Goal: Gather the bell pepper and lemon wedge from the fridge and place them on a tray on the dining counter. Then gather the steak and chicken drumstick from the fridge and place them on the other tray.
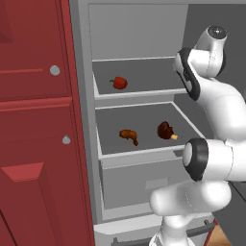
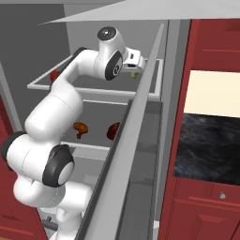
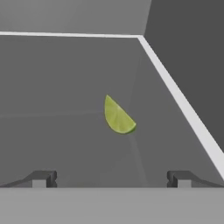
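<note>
The hand (image 3: 111,178) stood wide open over the upper fridge shelf (image 3: 65,144), holding nothing; its two fingertips (image 3: 43,178) rose far apart at 7 and 5 o'clock of the hand view. The lemon (image 3: 118,117), a yellow-green wedge, lay on that shelf just past the fingertips, near the middle of the hand view and apart from both tips. The shelf's white right rim ran from 12 toward 4 o'clock there.

In the left base view the pepper (image 1: 119,83) sat on the upper shelf toward 12 o'clock. On the lower shelf (image 1: 144,144) the drumstick (image 1: 129,136) lay at the middle, and the steak (image 1: 166,130) near it at 3 o'clock, the two apart. The closed red cabinets stood at 9 o'clock.
</note>
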